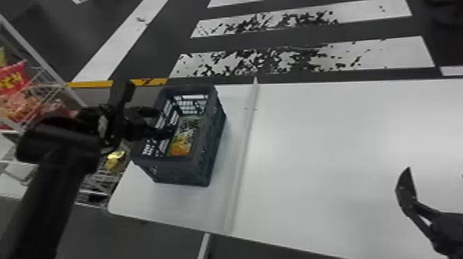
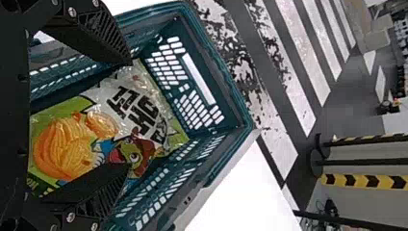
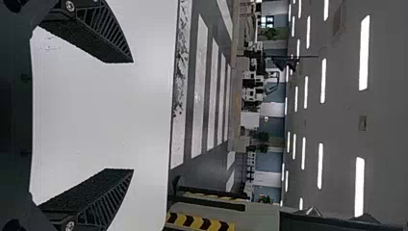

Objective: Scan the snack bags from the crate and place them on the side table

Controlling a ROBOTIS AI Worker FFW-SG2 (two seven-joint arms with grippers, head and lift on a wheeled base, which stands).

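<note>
Since the head view shows the snack bag (image 1: 184, 137) inside the crate (image 1: 182, 172), descend clear of its walls. Left wrist view: the left claw (image 2: 131, 114) gapes; close gently mid-bag. Right wrist view: the right claw (image 3: 133, 115) gapes too.

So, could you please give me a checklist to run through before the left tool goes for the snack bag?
1. Left tool open and reaching into or over the crate: ok.
2. Crate upright on the white table: ok.
3. Snack bag inside the crate, printed side up: ok.
4. Snack bag gripped, ready to lift: not ok, the left tool's fingers are apart.
5. Left tool's fingers low enough to close on the snack bag: cannot tell.
6. Right tool open, empty and away from the crate: ok.
</note>
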